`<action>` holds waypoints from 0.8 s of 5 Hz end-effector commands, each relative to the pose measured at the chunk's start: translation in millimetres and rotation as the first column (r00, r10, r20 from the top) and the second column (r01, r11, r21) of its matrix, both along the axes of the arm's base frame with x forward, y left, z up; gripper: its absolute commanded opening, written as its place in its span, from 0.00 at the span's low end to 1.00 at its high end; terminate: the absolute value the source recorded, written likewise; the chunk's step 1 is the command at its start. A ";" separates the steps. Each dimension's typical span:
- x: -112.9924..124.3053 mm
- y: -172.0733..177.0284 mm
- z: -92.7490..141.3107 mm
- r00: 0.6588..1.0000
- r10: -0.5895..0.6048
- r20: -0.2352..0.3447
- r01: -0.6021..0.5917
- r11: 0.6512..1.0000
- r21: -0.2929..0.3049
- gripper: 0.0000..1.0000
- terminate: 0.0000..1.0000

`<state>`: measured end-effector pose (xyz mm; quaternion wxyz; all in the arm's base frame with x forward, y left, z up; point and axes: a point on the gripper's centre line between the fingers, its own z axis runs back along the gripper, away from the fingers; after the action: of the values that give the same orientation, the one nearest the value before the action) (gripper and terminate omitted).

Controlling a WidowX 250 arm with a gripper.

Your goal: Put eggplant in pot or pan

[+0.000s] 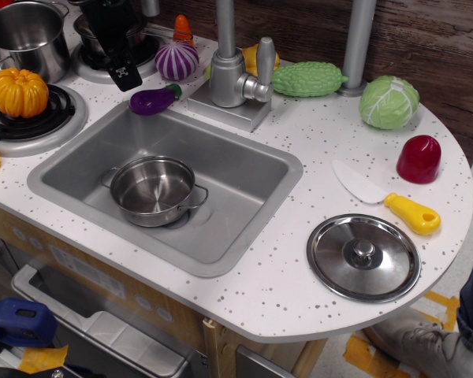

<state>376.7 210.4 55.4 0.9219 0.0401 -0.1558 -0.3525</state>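
The eggplant (151, 101) is small, glossy and dark purple with a green stem cap. It lies on the speckled counter at the sink's back edge, just left of the faucet base. A small steel pot (154, 189) stands empty in the grey sink (244, 177). A larger steel pot (27, 35) stands at the back left. My black gripper (124, 77) hangs at the top left over the back burner, a little behind and left of the eggplant, apart from it. Its fingers are dark against the dark burner, so I cannot tell how the jaws stand.
A striped purple-and-white onion (176, 60) and a carrot (183, 30) sit behind the eggplant. An orange pumpkin (17, 90) is on the left burner. The faucet (236, 75), a green gourd (307, 79), a cabbage (389, 102), a red piece (418, 159), a toy knife (386, 198) and a pot lid (363, 257) are to the right.
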 end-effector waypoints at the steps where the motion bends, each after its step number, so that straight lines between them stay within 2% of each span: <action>1: 0.0 0.0 0.0 1.000 0.000 0.000 0.000 1.000 0.000 1.00 0.00; 2: 1.6 -3.5 9.3 0.999 0.040 -0.028 -0.041 0.999 -0.009 1.00 0.00; 3: 3.7 -6.2 24.9 0.996 0.058 -0.070 -0.062 0.996 -0.058 1.00 0.00; 4: 7.0 -9.7 26.9 0.990 0.118 -0.077 -0.125 0.988 -0.088 1.00 0.00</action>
<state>381.3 198.7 63.9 0.9563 -0.0168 -0.1239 -0.2643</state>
